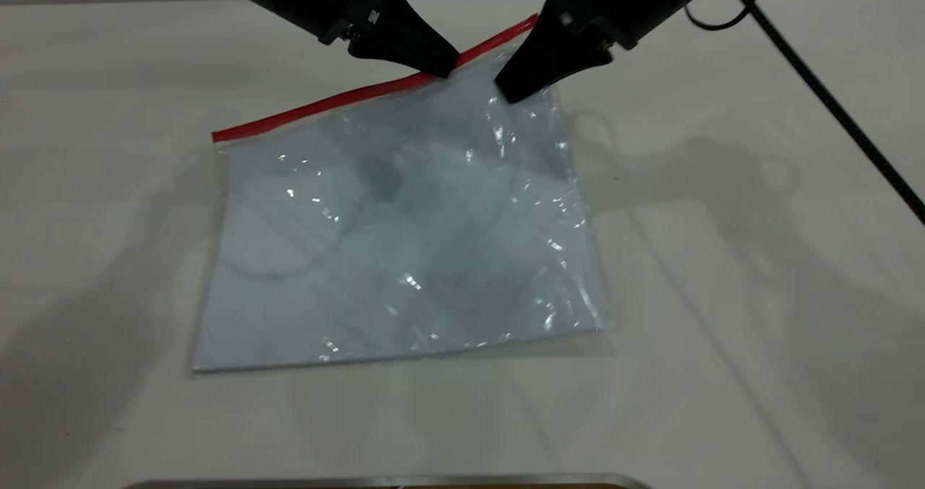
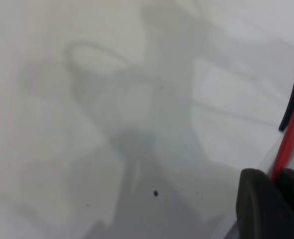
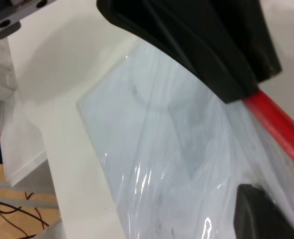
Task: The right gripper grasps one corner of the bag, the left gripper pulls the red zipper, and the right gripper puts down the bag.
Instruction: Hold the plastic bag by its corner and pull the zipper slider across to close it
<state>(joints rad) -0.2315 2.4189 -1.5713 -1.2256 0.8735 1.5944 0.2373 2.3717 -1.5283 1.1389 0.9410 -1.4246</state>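
The exterior view looks down across the table [image 1: 723, 294] at both arms. Each wrist view sits close behind its fingers, facing the tabletop. All three share the bag's [image 1: 405, 243] red zipper [image 1: 325, 102] edge.

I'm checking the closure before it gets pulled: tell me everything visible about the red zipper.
The red zipper is a thin, glossy red plastic strip along the bag's far long edge, rising toward the right, where that end is lifted off the table. The left tool is shut on it partway along; the right tool grips the bag by the raised corner. No slider tab is discernible.
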